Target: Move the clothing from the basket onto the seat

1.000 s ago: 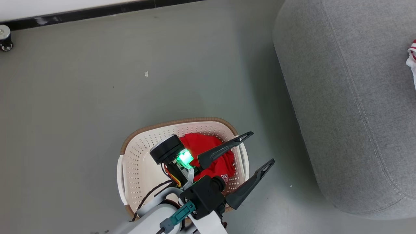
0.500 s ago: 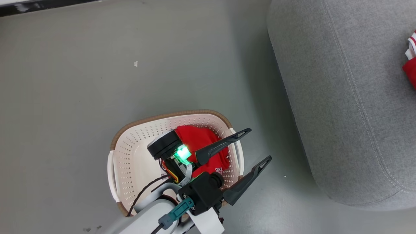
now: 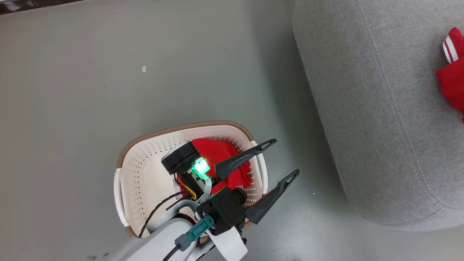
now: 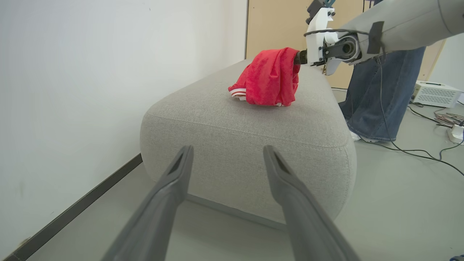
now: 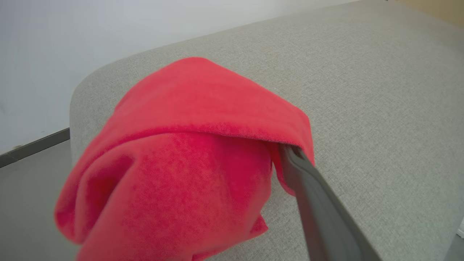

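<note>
Red knit, soft and light by the look of it; that is my read of the clothing.

Head view, lower centre-left: basket [image 3: 141,177] on the floor, one red garment [image 3: 217,154] bunched against its right wall. Left gripper [image 3: 285,156] hangs just above that wall, fingers spread wide, nothing between them.

Right half of the frame: seat [image 3: 362,108], with a second garment [image 3: 451,85] at the far right edge, white striped trim at its top.

Left wrist view, upper centre: the second garment's lower edge rests on the seat top, and its upper right fold is hung over the right gripper [image 4: 299,57]. A person's legs in jeans [image 4: 377,101] stand behind, to the right.

Right wrist view: cloth draped over the fingers, one dark finger [image 5: 319,203] emerging lower right, the other hidden. The jaws are apart, not pinching.

Judgement: fabric limp, will sag and trail, and may cling to a finger on release. Not fragile, not slippery.

Best hold for the garment in the basket: pinch a thick bunched fold near its middle, clear of the perforated wall, and lift high before swinging across.
</note>
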{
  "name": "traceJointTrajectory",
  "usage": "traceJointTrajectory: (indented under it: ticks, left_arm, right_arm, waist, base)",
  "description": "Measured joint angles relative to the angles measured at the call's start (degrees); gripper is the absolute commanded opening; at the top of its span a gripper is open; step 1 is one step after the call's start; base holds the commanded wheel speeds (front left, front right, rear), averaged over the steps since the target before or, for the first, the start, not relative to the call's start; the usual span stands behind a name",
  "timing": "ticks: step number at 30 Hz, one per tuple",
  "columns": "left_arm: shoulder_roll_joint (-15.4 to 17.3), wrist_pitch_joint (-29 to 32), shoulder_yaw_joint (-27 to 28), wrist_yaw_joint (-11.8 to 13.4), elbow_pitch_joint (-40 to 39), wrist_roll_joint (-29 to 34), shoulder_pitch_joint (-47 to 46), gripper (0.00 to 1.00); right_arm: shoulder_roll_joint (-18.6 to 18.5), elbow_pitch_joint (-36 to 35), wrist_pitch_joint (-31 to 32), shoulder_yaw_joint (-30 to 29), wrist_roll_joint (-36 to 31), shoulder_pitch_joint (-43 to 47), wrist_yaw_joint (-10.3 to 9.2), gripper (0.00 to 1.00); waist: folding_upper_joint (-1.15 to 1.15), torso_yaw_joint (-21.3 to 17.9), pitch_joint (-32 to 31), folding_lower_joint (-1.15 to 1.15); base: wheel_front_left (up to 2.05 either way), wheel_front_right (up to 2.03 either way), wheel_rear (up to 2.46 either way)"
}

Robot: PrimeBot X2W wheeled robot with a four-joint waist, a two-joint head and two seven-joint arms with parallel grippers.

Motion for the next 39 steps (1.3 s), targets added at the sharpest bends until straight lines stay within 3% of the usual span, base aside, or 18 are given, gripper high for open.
traceJointTrajectory:
  ticks: [21,39]
  left_arm:
    - [0.0,-2.0,0.5,0.0,2.2,-1.1,0.0,1.00]
    - [0.0,-4.0,3.7,0.8,4.2,-2.5,0.1,1.00]
  right_arm:
    - [-0.1,-5.0,0.0,3.3,1.9,9.7,0.00,1.00]
    - [-6.9,-16.8,-0.1,3.6,2.6,12.9,0.00,1.00]
  waist:
    - [0.00,-3.8,-1.7,0.00]
    - [0.00,-6.2,-5.8,0.00]
  base:
    - [0.00,0.00,0.00]
    - [0.00,0.00,0.00]
